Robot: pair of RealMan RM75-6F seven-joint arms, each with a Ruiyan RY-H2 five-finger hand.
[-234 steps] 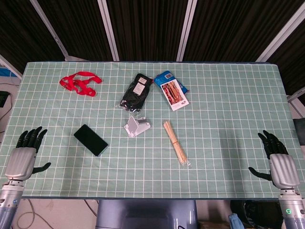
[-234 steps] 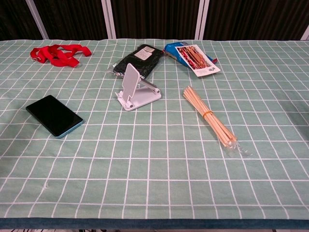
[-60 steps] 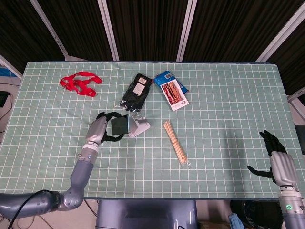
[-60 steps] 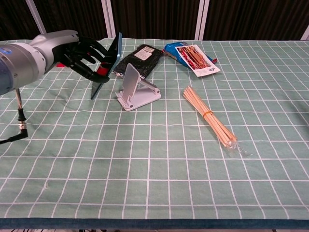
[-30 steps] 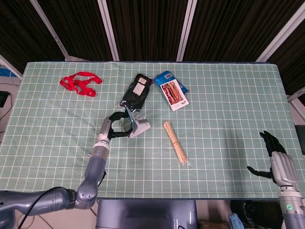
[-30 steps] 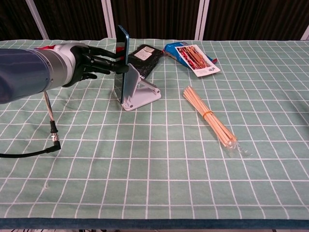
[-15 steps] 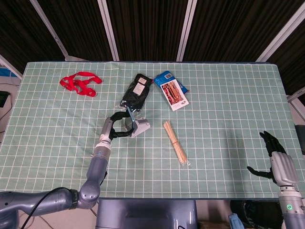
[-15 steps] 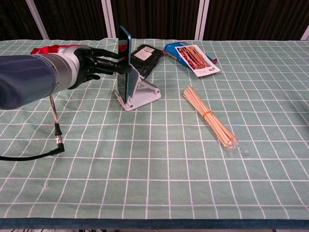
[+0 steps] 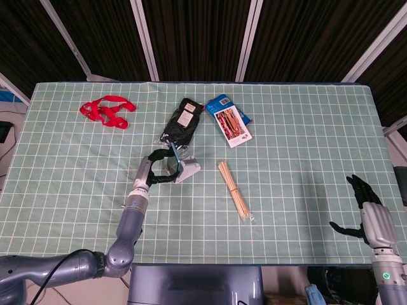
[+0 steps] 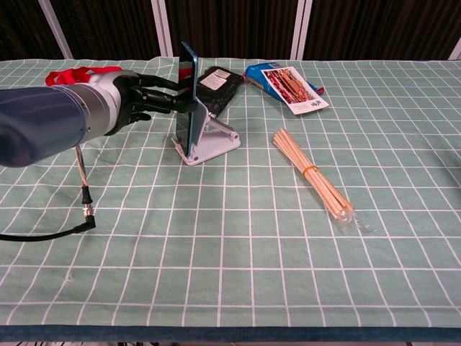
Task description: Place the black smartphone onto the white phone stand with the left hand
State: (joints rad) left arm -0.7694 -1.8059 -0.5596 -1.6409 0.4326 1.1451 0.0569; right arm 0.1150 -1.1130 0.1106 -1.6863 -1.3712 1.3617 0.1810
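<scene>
My left hand (image 10: pixel 140 101) holds the phone (image 10: pixel 189 97) upright by its edges, leaning on the stand (image 10: pixel 209 140), its foot at the lip. I judge placement nearly done; next, spread the fingers gently, then withdraw without tipping it.

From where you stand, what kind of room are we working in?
Probably a lab or robot test cell, not a home. The table wears a green gridded cloth, dark ribbed panels wall off the back, and unrelated items lie spread out: a red lanyard and a bundle of sticks.
</scene>
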